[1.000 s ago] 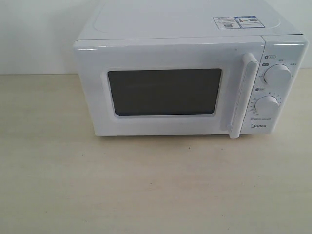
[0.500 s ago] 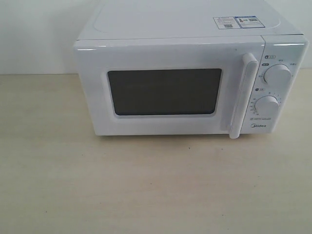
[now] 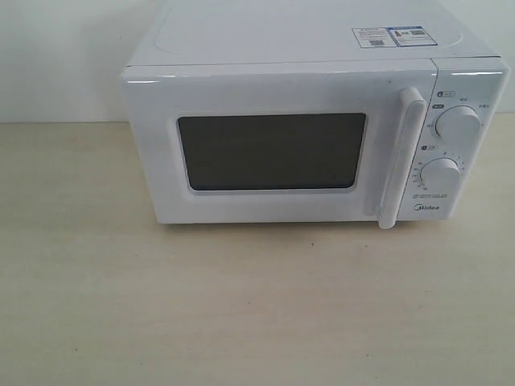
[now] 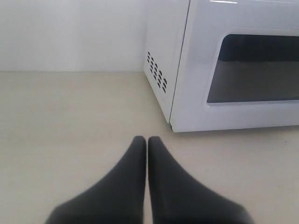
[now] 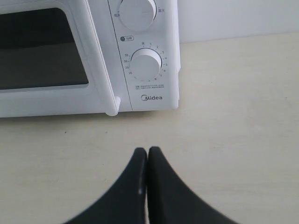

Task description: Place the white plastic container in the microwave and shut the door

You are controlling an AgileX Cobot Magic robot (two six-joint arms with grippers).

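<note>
Left gripper [image 4: 147,140]: dark fingers pressed together tip to tip, hanging low over bare table. The left front corner of the microwave stands beyond it, apart from the tips.

Right gripper [image 5: 147,150]: the same, fingers closed flat against each other, over the table. The foot of the handle and the lower dial lie beyond it. No contact.

Neither gripper shows in the exterior view.

Table [image 3: 241,314]: pale, faint wood grain. A small dark speck [image 3: 312,244] lies at 6 o'clock of the door, just in front of the microwave.

Microwave [image 3: 265,36]: white, boxy, at 12 o'clock on the table, set toward the back edge with its front to the camera. Vent slots [image 4: 156,76] on its left side wall show in the left wrist view.

Door [image 3: 269,88]: closed flush with the front. Its dark window [image 3: 272,151] gives no view of the inside. The handle [image 3: 402,157], a long white upright bar, is at 3 o'clock of the window.

Control panel at 3 o'clock of the handle: upper dial [image 3: 459,125], lower dial [image 3: 442,174] at its 6 o'clock, and the Midea logo [image 3: 426,211] under both.

Stickers [image 3: 390,36] sit on the top, toward 1 o'clock.

Plain white wall [image 3: 64,56] behind.
</note>
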